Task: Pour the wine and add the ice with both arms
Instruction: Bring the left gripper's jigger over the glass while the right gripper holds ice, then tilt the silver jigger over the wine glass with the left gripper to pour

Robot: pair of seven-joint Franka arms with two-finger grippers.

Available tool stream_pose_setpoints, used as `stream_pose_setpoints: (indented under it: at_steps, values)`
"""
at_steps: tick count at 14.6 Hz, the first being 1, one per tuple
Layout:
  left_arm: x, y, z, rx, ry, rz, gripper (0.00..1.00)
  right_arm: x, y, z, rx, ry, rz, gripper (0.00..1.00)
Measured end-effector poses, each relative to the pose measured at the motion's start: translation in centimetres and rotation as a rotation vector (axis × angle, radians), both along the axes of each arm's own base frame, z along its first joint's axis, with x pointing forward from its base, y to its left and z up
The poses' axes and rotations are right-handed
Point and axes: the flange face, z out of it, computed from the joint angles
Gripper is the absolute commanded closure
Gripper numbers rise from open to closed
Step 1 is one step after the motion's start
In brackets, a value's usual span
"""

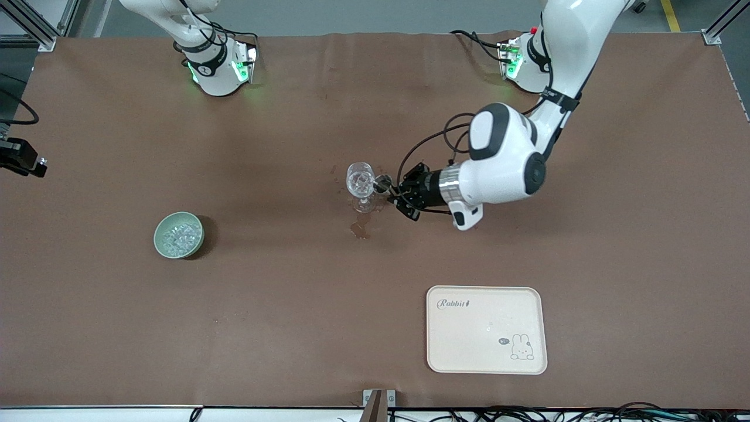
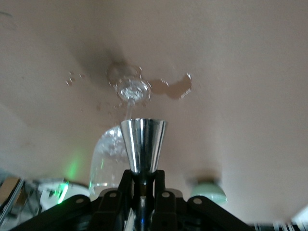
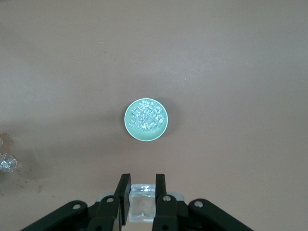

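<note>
A clear wine glass stands mid-table. My left gripper is beside it, shut on the stem of a small steel cup that is tilted next to the glass bowl. In the left wrist view the cup sits between the fingers, with the glass just past it. The wine is hidden. A pale green bowl of ice sits toward the right arm's end. High over that bowl, my right gripper is shut on one ice cube.
A wet dark stain marks the brown cloth just nearer the camera than the glass. A cream rabbit tray lies near the front edge, toward the left arm's end. My right gripper juts in at the right arm's end.
</note>
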Motion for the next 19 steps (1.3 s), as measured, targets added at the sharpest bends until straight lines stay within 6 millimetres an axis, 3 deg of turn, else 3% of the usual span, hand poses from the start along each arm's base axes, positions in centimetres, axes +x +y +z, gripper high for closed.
stream_pose_setpoints:
  at_steps: [4,11,19]
  values:
    - [-1.2,-1.5,1.0,0.051,-0.031,-0.034,1.0,0.0,0.1,0.0,0.0,0.0,0.001,1.0]
    - [-3.3,-3.9,0.9,0.145,-0.054,-0.08,1.0,0.0,0.1,0.0,0.0,0.0,0.001,1.0]
    - [-3.1,-4.3,2.7,0.227,-0.088,-0.074,1.0,0.0,0.3,0.0,0.0,0.0,0.005,0.99]
